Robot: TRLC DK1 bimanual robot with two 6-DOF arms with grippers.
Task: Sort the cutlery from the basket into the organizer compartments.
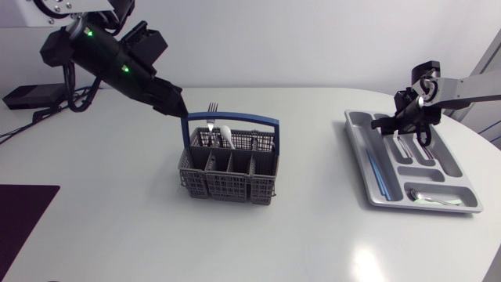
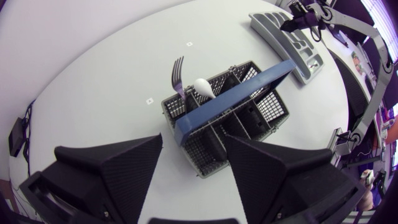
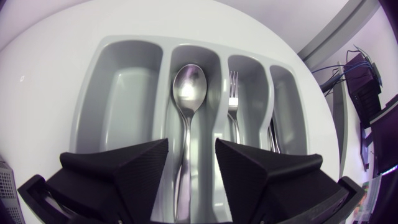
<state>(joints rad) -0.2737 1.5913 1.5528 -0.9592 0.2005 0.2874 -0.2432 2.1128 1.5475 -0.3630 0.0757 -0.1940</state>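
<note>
Two robot arms work at a white table. Near its middle stands a grey plastic mesh cutlery basket (image 1: 228, 166) with an arched blue handle (image 1: 232, 119). A metal fork (image 2: 178, 73) stands upright in a back pocket, tines up, and a white spoon-shaped piece (image 2: 204, 87) leans beside it, so both offer free ends to grasp from above.

Our left gripper (image 2: 193, 142) hangs above the basket, just off its near side. Its two black wedge fingers are spread wide and hold nothing. We judge it is not lined up to come down on the standing cutlery.

Off to the right lies a grey moulded organizer tray (image 3: 124, 93) with long side-by-side compartments. Our right gripper (image 3: 191, 146) hovers low over it, fingers apart. A shiny metal spoon (image 3: 188, 87) lies flat in the compartment below, its handle running under the gap between them. Neither finger seems to touch it, so we take it as already placed. A second metal fork (image 3: 233, 93) rests in the neighbouring compartment.
</note>
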